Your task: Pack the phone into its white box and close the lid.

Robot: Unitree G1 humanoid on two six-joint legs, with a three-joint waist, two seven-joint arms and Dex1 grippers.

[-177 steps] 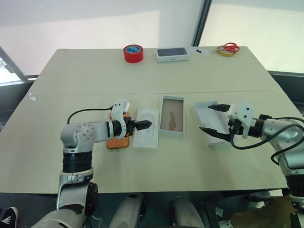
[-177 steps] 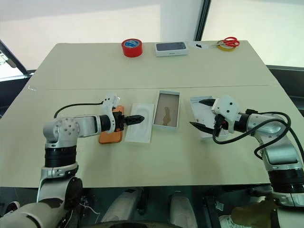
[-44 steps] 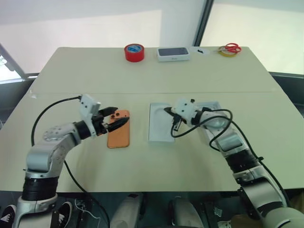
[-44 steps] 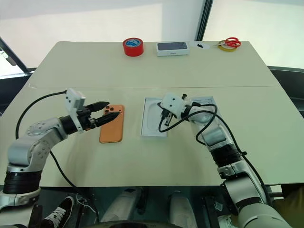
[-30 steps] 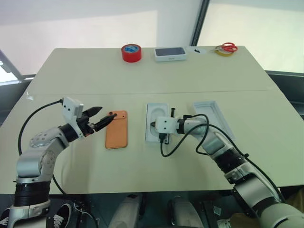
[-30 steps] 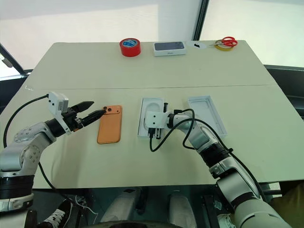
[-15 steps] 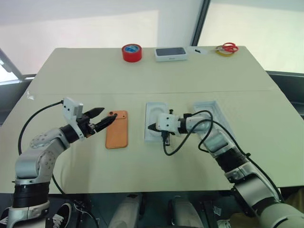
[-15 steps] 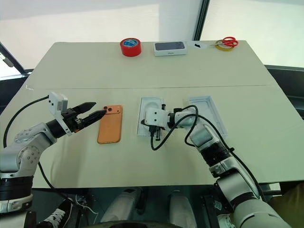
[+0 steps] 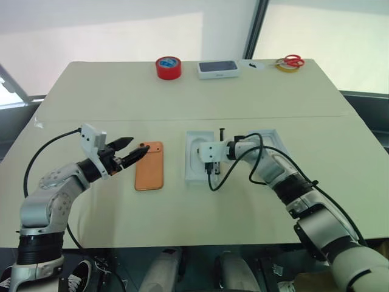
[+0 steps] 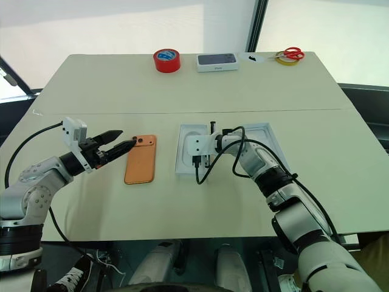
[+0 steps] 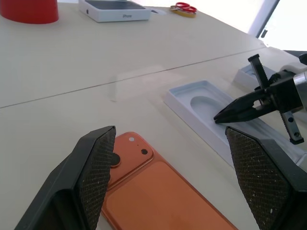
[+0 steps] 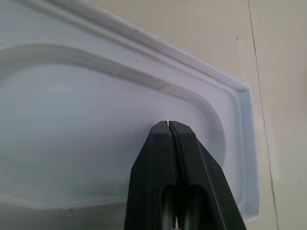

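Two sets of fingers are mine. My left fingers [image 9: 130,154] stand spread and empty, tips just beside the phone's [image 9: 150,174] camera corner; the phone lies back-up on the counter [image 9: 182,109], orange, at about nine o'clock of the insert [image 9: 196,159]. My right fingers [image 12: 169,125] are pressed together, holding nothing, tips over the rounded recess of that flat white insert. The lid [image 9: 271,139] lies open-side-up at three o'clock of the insert, partly behind my right arm. I cannot make out the white box itself; I judge it may sit under the insert. So the phone is not yet packed. Next, I think, my left will close empty and draw back from the phone. Far off, at twelve o'clock, the red tape [image 9: 168,66], a pictured box [image 9: 218,69] and scissors [image 9: 289,61] stand aside.
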